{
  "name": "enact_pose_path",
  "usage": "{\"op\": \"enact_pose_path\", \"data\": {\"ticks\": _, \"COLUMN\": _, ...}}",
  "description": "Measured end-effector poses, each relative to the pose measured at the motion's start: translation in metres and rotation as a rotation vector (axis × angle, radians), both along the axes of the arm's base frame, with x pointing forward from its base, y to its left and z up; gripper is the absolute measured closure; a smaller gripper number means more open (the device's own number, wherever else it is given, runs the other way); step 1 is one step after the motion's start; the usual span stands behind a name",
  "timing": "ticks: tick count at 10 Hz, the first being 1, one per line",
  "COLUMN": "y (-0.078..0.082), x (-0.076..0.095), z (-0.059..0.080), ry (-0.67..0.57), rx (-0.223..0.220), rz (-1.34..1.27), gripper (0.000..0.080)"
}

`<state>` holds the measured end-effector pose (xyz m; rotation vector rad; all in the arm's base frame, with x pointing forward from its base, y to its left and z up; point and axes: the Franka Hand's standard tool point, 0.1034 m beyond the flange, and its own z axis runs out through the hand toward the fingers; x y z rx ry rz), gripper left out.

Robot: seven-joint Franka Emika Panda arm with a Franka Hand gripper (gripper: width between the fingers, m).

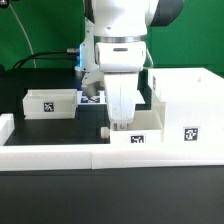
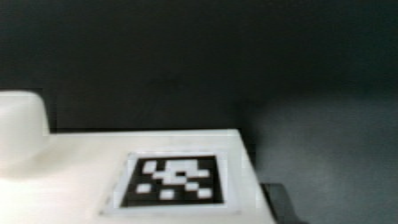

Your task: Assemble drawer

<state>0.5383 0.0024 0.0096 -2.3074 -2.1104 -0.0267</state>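
Observation:
My gripper (image 1: 115, 124) hangs straight down over the near small white tray (image 1: 135, 137), at the end of it toward the exterior view's left. This tray lies against the large white box housing (image 1: 186, 100) on the exterior view's right. A second small tray (image 1: 50, 101) stands apart on the left. In the wrist view I see a white tagged panel (image 2: 169, 180) close below the camera. One dark fingertip (image 2: 276, 203) shows beside its edge; the other finger is hidden. I cannot tell whether the jaws grip the tray.
The long low white border wall (image 1: 60, 153) runs along the table's front. The marker board (image 1: 91, 98) lies behind the arm. A rounded white shape (image 2: 16, 130) sits at the wrist view's edge. The table surface (image 1: 60, 125) is black.

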Motion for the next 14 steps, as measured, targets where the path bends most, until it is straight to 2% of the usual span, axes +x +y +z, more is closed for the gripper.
{"op": "enact_pose_path", "data": {"ticks": 4, "y": 0.0039, "x": 0.0014, "z": 0.0007, "ry": -0.007, "rx": -0.007, "rz": 0.027, "gripper": 0.0757}}
{"op": "enact_pose_path", "data": {"ticks": 8, "y": 0.0006, "x": 0.0017, "z": 0.0006, "ry": -0.013, "rx": -0.009, "rz": 0.029, "gripper": 0.0757}}
{"op": "enact_pose_path", "data": {"ticks": 14, "y": 0.0088, "x": 0.0035, "z": 0.001, "ry": -0.036, "rx": -0.025, "rz": 0.075, "gripper": 0.0757}}
